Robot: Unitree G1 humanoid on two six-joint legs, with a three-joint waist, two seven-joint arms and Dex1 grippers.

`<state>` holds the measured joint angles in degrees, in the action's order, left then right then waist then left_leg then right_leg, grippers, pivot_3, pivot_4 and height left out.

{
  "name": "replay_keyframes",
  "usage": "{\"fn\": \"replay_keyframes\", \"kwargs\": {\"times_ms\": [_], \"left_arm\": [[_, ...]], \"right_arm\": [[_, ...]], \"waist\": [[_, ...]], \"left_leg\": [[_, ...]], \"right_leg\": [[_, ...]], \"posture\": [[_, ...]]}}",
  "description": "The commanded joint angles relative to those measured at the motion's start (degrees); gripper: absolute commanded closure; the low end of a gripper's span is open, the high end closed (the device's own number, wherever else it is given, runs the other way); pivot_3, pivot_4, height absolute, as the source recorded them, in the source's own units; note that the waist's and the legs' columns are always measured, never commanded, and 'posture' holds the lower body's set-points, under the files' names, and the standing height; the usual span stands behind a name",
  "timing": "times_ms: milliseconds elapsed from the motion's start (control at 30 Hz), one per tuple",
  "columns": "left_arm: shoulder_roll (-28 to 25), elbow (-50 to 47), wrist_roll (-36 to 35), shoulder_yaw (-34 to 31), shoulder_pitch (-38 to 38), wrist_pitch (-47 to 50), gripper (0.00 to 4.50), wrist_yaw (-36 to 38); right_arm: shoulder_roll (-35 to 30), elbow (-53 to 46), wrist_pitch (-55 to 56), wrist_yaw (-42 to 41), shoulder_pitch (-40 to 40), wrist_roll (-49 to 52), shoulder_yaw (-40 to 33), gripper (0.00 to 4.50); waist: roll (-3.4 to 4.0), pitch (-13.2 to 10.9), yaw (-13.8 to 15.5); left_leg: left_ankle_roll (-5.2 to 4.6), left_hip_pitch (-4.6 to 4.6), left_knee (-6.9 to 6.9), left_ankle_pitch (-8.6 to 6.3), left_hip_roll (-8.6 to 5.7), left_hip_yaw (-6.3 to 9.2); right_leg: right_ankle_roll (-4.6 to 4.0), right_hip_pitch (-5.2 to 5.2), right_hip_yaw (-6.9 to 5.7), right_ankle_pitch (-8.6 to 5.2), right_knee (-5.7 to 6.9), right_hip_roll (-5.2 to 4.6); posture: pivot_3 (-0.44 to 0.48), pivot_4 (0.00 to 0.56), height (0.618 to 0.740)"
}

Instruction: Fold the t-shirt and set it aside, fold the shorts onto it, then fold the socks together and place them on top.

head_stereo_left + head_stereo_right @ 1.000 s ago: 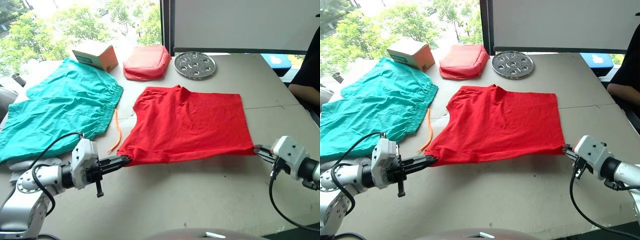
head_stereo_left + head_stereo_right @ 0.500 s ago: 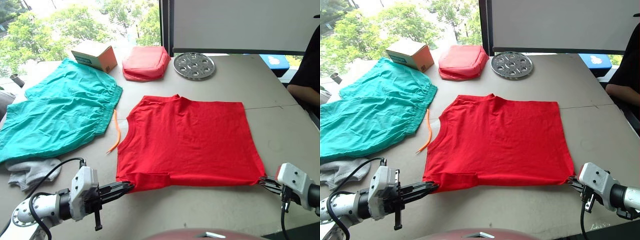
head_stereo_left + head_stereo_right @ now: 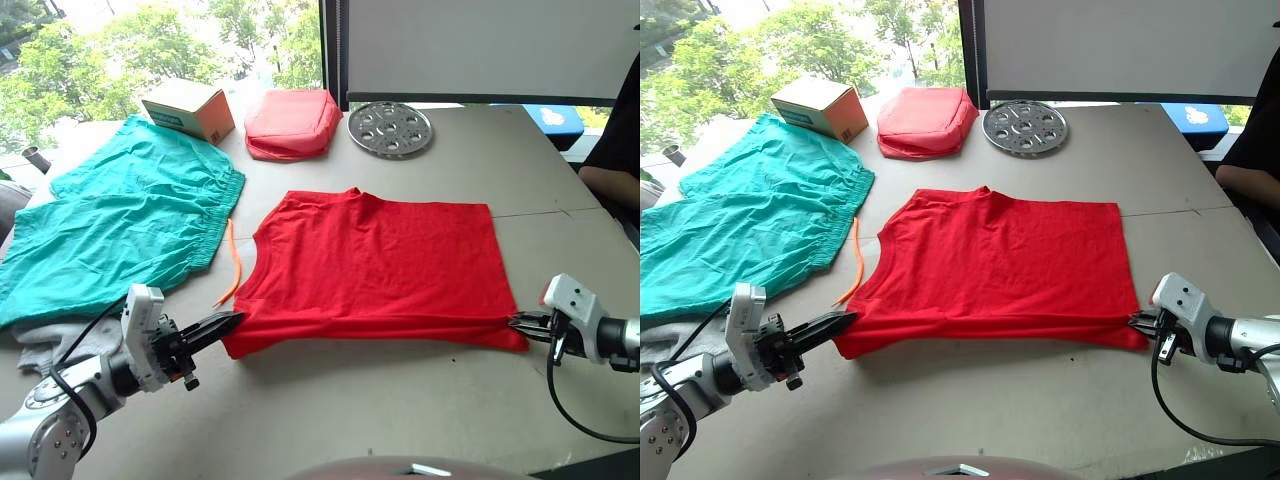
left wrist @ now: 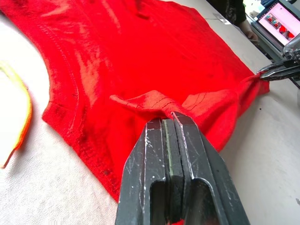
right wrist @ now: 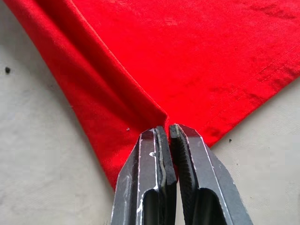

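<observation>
- T-shirt (image 3: pixel 378 264) lies spread on the table (image 3: pixel 400 410), red, with its neck toward the left and its near side folded up into a narrow band along the front edge.
- The left gripper (image 3: pixel 228 323) is at the near left corner of the t-shirt; its two black fingers (image 4: pixel 159 154) are pressed together on a raised fold of the red cloth.
- The right gripper (image 3: pixel 520 322) is at the near right corner of the t-shirt; its fingers (image 5: pixel 157 159) are closed and pinch the edge of the cloth there.
- The shorts (image 3: pixel 120 228) lie flat to the left of the t-shirt, teal-green, and their orange drawstring (image 3: pixel 233 262) runs in the gap between the two garments.
- The socks (image 3: pixel 40 340) are left of the t-shirt too, a grey-white heap partly under the near edge of the shorts.
- Beyond the t-shirt, near the window, stand a cardboard box (image 3: pixel 188 108), a pinkish-red padded pouch (image 3: pixel 293 124) and a round metal disc with holes (image 3: pixel 390 129).
- To the right of the t-shirt, a person's arm in a dark sleeve (image 3: pixel 612 150) is at the table edge.
</observation>
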<state>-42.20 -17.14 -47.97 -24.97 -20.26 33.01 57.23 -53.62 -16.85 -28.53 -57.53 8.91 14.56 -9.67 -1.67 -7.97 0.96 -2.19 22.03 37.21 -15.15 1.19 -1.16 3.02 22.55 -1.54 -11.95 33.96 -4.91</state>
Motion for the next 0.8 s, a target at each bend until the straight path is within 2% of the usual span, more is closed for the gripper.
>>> {"fn": "replay_keyframes", "kwargs": {"times_ms": [33, 267, 400, 600, 800], "left_arm": [[0.5, 0.1, 2.3, 0.4, 2.3, -2.2, 4.5, -1.0], [2.9, 0.7, 5.2, 0.2, 6.5, -6.6, 4.5, -2.0], [2.3, 1.9, 8.6, 1.7, 5.6, -6.9, 4.5, -2.3], [3.3, 4.8, 15.4, 5.3, 6.4, -9.7, 4.5, -5.2], [5.4, 5.4, 16.4, 5.1, 7.0, -13.9, 4.5, -5.0]], "right_arm": [[-1.2, 2.1, 0.2, 0.0, -2.8, -1.1, 1.5, 4.44], [-0.9, 0.9, 0.0, 0.6, -4.1, -0.4, 1.5, 4.44], [-0.8, -0.5, -0.3, 1.8, -3.5, 0.0, 0.0, 4.44], [0.8, 3.1, 2.1, 5.0, -8.4, -3.7, 4.6, 4.44], [0.9, 5.8, 1.7, 3.8, -13.1, -5.1, 9.3, 4.44]], "waist": [[-0.02, 0.0, 0.0], [-0.04, 0.0, 0.0], [-0.02, 0.0, -0.1], [-0.03, 0.1, -0.1], [-0.02, 0.0, 0.0]], "left_leg": [[0.0, -0.01, 0.01, 0.0, 0.0, -0.01], [0.01, -0.01, 0.09, 0.0, 0.0, -0.02], [0.0, -0.01, 0.05, 0.0, 0.01, -0.01], [0.0, -0.04, 0.1, 0.0, 0.0, -0.07], [0.0, -0.01, 0.08, 0.0, 0.01, -0.03]], "right_leg": [[0.0, -0.01, 0.0, 0.0, 0.0, -0.01], [0.0, -0.03, 0.03, 0.02, 0.04, -0.02], [-0.02, -0.02, 0.02, 0.02, 0.04, 0.0], [0.0, -0.03, 0.06, 0.02, 0.04, -0.01], [-0.03, -0.02, 0.03, 0.04, 0.05, -0.02]], "posture": [[0.0, 0.15, 0.74], [0.0, 0.15, 0.74], [0.0, 0.15, 0.74], [0.0, 0.15, 0.74], [0.0, 0.15, 0.74]]}}
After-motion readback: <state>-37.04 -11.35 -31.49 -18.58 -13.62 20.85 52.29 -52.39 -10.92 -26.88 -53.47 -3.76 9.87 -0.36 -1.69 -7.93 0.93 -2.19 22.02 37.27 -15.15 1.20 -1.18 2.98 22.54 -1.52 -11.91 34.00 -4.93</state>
